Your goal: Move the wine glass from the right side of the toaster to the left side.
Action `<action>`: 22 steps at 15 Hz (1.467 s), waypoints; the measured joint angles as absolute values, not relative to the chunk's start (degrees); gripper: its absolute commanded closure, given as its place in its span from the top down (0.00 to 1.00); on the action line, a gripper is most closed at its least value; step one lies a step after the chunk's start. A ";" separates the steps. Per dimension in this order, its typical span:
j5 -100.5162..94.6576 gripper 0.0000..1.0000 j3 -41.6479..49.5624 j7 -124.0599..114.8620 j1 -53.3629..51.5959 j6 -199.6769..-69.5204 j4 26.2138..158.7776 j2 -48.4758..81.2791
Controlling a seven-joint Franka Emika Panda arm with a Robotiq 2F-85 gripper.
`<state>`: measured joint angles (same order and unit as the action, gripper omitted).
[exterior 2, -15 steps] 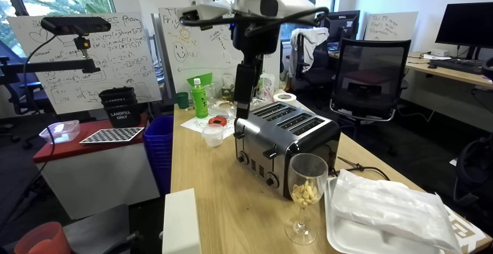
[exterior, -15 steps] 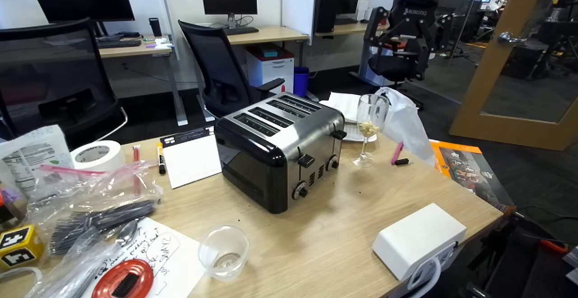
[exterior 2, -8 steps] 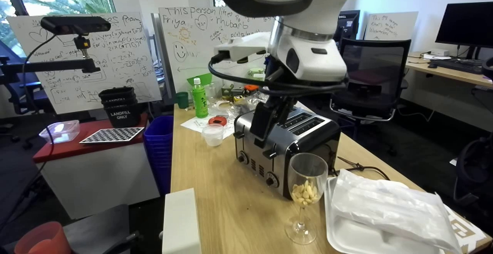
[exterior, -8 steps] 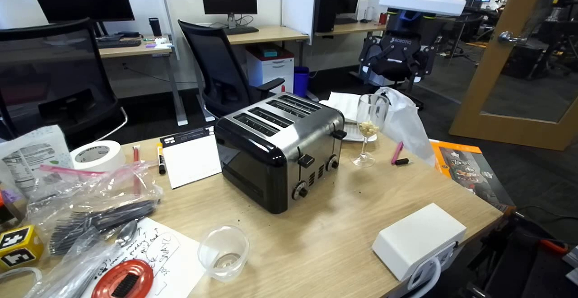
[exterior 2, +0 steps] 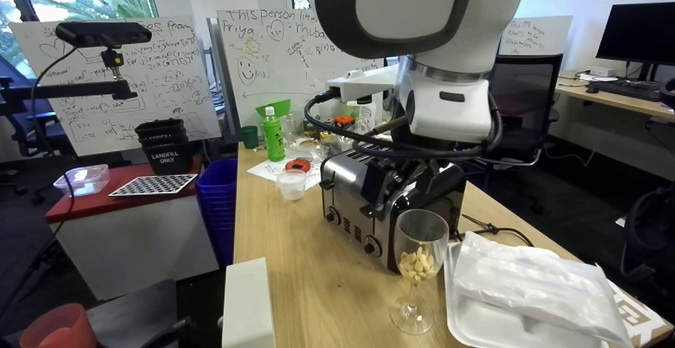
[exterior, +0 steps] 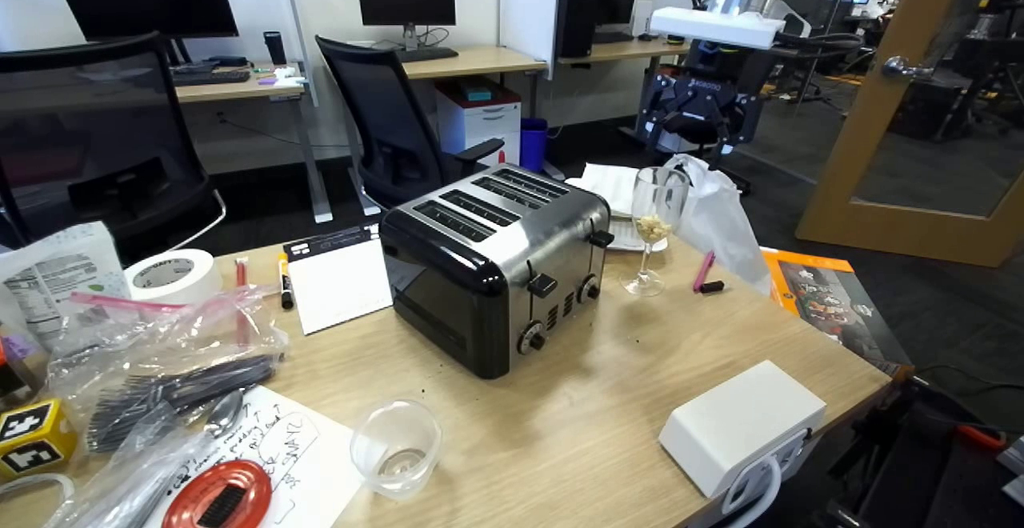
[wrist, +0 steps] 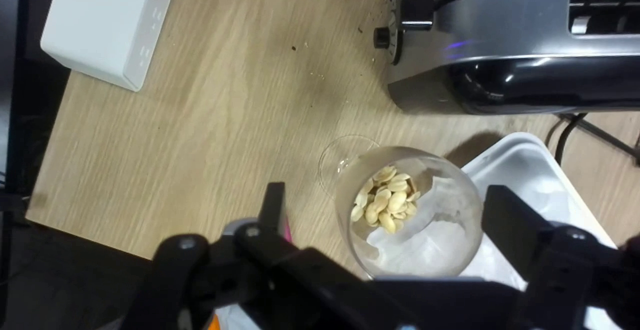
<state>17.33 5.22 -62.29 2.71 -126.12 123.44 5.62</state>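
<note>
Desk point(exterior: 640, 408): wine glass point(exterior 2: 416, 269) standing upright.
Toaster point(exterior: 494, 268): wine glass on its right, just beside.
Gripper point(wrist: 386, 200): jaws spread, holding nothing — I've come down toward the wine glass — grasping probably next.

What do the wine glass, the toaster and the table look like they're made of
Wine glass: clear and glossy, probably glass, maybe plastic; the pale bits inside show through. Toaster: shiny metal on top and front, likely steel, from its bright sheen; glossy black sides, metal or plastic. Table: satin, wood or wood-look laminate; grain shows.
</note>
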 measured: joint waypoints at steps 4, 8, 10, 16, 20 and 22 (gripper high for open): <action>11.62 1.00 5.32 -70.68 2.64 -126.41 123.74 6.45; 6.70 1.00 5.31 -77.43 2.27 -126.68 124.01 8.12; 5.78 1.00 5.28 -79.23 1.82 -126.70 124.03 9.04; 4.76 0.52 5.15 -81.98 0.54 -126.84 123.98 10.93; 4.73 0.25 5.29 -83.32 0.55 -126.96 123.98 11.15; 4.73 0.12 5.34 -84.00 0.55 -127.46 123.98 11.15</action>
<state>4.73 5.34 -84.00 0.55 -127.46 123.98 11.15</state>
